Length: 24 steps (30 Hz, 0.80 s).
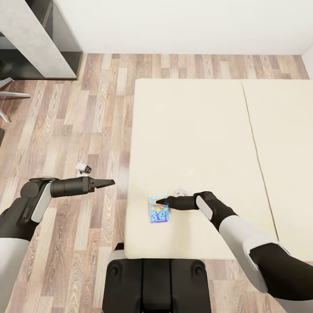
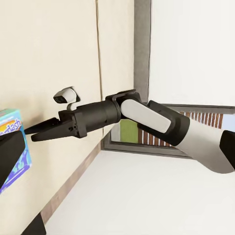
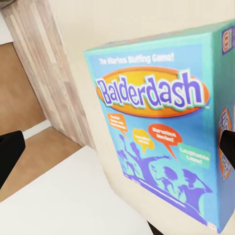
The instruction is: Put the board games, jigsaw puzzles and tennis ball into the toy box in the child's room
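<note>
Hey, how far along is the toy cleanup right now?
Nothing looks put away yet in these views. In hand: the right end effector is at the blue Balderdash board game lying on the bed; whether it grips the box can't be told. The left end effector hangs over the floor, holding nothing. Left: lifting this game and carrying it to the toy box.

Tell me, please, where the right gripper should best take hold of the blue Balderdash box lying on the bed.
Probably across its two long side edges, coming from above: the Balderdash box lies flat on the bed, thin, narrow enough to span. The right gripper already sits at its far end.
</note>
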Available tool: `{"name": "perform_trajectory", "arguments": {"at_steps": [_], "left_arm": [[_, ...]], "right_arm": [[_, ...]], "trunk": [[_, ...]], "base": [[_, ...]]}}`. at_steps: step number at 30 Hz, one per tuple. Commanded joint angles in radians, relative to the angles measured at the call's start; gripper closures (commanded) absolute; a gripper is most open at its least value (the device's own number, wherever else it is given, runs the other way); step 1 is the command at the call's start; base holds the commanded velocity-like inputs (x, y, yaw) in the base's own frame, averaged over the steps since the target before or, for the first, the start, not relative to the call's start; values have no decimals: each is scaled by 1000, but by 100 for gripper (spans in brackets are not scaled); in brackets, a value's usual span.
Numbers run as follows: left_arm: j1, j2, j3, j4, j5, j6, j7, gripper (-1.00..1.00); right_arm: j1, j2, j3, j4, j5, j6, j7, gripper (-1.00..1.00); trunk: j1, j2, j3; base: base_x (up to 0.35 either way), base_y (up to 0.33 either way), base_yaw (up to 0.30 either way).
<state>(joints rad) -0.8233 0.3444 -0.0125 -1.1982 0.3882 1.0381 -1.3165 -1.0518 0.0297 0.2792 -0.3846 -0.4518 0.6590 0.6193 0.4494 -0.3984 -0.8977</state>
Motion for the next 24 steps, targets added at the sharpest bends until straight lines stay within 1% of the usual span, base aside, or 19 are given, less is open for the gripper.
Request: {"name": "perform_trajectory", "arguments": {"at_steps": [1,8,14,24], "left_arm": [[0,1,-1,0,3,8,-1,-100],[0,1,-1,0,3,8,-1,-100],[0,1,-1,0,3,8,-1,-100],[0,1,-2,0,3,8,-1,-100]], "right_arm": [[-1,-1,4,0,-4,4,0,-100],[-1,0,3,0,-4,4,1,-100],[-1,0,2,-1,-4,4,4,-100],[-1,-4,2,-1,-4,6,4,-100]], "trunk": [[1,-2,-1],[1,-2,-1],[1,-2,-1],[1,-2,-1]], "base": [[0,21,0],[0,11,0],[0,87,0],[0,8,0]]}}
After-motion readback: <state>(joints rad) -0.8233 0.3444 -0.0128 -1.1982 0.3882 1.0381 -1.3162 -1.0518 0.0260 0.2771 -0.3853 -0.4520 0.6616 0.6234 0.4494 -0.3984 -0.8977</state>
